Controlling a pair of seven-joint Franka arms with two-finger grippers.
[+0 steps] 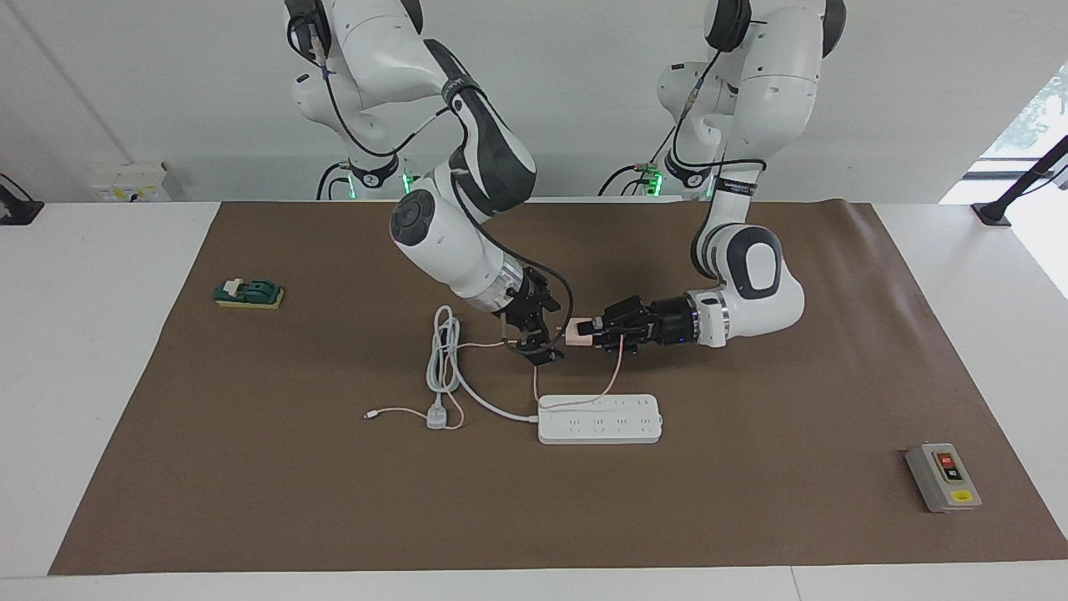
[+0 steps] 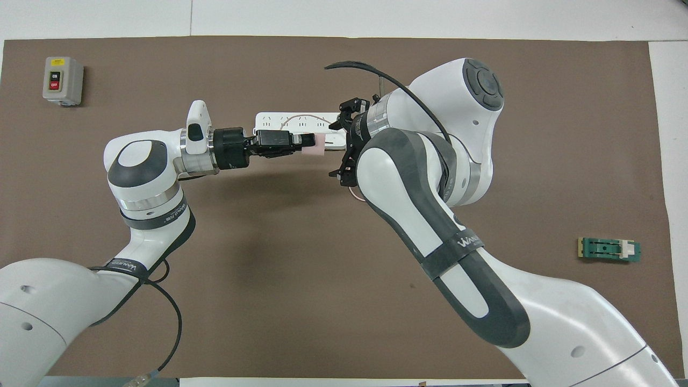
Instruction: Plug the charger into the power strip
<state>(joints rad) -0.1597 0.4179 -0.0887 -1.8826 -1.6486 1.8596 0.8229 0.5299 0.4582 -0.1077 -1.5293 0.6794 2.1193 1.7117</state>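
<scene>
The pale-pink charger point(image 1: 577, 333) point(image 2: 317, 144) hangs in the air over the mat, a little nearer to the robots than the power strip point(image 1: 599, 418) point(image 2: 267, 121). My left gripper point(image 1: 591, 332) point(image 2: 310, 142) is shut on the charger from the side. My right gripper point(image 1: 546, 331) point(image 2: 341, 141) stands open just beside the charger, its jaws spread and not touching it. The thin pink cable point(image 1: 614, 367) drops from the charger, crosses the strip and runs to its white connector point(image 1: 370, 414) on the mat.
The strip's grey-white plug point(image 1: 436, 416) and looped cord point(image 1: 442, 351) lie toward the right arm's end. A grey switch box point(image 1: 943, 477) point(image 2: 63, 80) sits at the left arm's end, a green block point(image 1: 249, 293) point(image 2: 609, 249) at the right arm's end.
</scene>
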